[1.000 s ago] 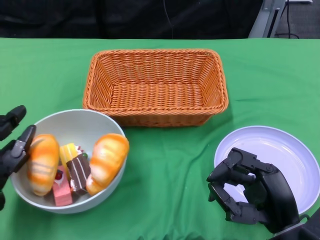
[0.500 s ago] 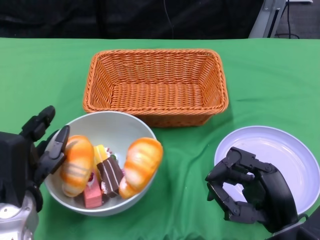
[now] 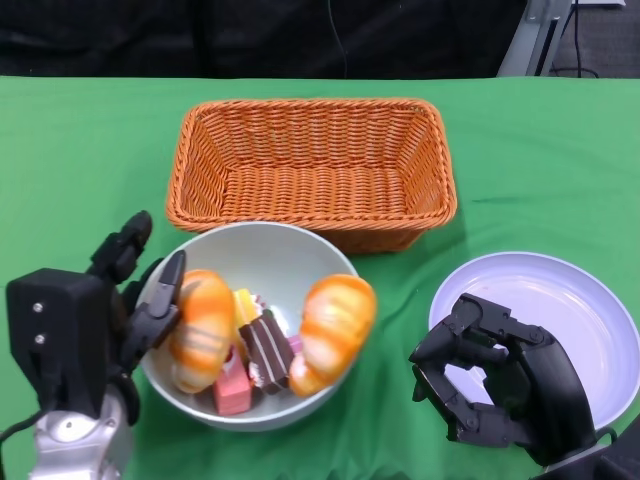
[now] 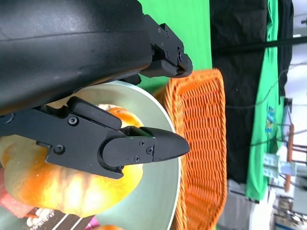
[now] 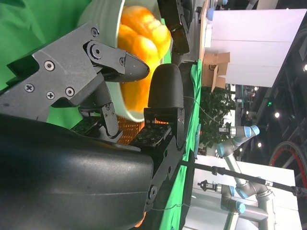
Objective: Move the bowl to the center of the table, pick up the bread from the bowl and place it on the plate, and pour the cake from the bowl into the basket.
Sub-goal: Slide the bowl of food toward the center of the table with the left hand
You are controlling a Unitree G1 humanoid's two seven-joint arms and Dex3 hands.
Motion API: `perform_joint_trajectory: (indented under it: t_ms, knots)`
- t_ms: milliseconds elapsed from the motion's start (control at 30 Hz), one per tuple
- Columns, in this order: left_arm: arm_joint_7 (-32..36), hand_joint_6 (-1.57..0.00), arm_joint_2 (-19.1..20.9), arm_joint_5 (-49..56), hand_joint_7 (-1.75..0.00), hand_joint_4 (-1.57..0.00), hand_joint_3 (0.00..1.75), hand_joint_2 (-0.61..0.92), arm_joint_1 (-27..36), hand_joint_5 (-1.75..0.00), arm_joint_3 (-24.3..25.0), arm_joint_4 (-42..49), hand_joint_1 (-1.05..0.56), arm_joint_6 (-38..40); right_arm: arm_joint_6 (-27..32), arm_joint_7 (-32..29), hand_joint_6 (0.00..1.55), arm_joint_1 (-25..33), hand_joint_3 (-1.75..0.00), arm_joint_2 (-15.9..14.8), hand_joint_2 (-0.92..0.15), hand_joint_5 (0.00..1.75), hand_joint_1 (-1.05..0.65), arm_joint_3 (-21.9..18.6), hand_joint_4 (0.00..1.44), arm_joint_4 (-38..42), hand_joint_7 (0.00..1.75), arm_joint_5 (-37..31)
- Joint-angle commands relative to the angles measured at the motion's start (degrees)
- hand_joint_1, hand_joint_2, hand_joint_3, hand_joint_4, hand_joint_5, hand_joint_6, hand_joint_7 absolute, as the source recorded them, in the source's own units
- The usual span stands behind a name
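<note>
**Bowl pushed at its left rim, just in front of the basket**

Grey bowl (image 3: 262,262) resting on green table (image 3: 520,150), nearly touching the wicker basket (image 3: 312,170). Inside: two bread rolls (image 3: 333,330), chocolate cake slice (image 3: 266,350), pink cake piece (image 3: 231,392). Pushed at the rim by open left hand (image 3: 135,295), one finger inside against a roll. Right hand (image 3: 495,385) curled, holding nothing, over the near edge of the white plate (image 3: 565,300).

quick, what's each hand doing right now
Left hand: pushes the bowl by its rim.
Right hand: fingers curled in, holding nothing, over the plate.
</note>
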Motion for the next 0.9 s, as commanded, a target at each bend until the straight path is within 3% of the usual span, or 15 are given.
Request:
perform_joint_trajectory:
  t_ms: [33, 267, 600, 767, 900]
  knots:
    - [0.6, -0.29, -0.8, 1.0, 0.00, -0.32, 0.52, 0.92, 1.1, -0.01, -1.4, -1.7, -0.57, 0.5, -0.3, -0.4, 0.71, 0.5, -0.89, -0.6, -0.52, 1.54, -0.15, -0.3, 0.76, -0.7, 1.24, -0.3]
    - [-1.0, -0.29, -3.7, -1.0, -0.01, -0.30, 0.48, 0.92, 2.1, -0.01, -2.6, -3.8, -0.57, 1.4, -0.4, 0.0, 0.71, 0.2, -0.88, -0.8, -0.53, 1.53, -0.17, -0.3, 0.77, -0.2, 1.23, 0.4]
    - [-3.6, -0.30, -2.7, 0.8, -0.01, -0.32, 0.47, 0.92, 2.8, -0.02, -5.9, -4.0, -0.60, -0.9, -1.0, -0.6, 0.71, 0.5, -0.87, -0.6, -0.53, 1.53, -0.15, -0.4, 0.76, -0.2, 1.22, 0.0]
    - [-0.6, -0.39, -2.0, 1.5, -0.04, -0.37, 0.38, 0.92, 1.9, -0.03, -3.5, -3.6, -0.55, -1.6, -1.1, -1.2, 0.72, 0.5, -0.88, -0.7, -0.53, 1.52, -0.14, -0.6, 0.76, -0.3, 1.22, -0.3]
    - [-0.3, -0.48, -0.5, 1.2, -0.06, -0.51, 0.32, 0.92, 1.7, -0.09, -0.7, -3.5, -0.51, -4.7, -0.8, -0.6, 0.72, 0.4, -0.88, -0.9, -0.53, 1.53, -0.14, -0.7, 0.77, -0.2, 1.22, 0.7]
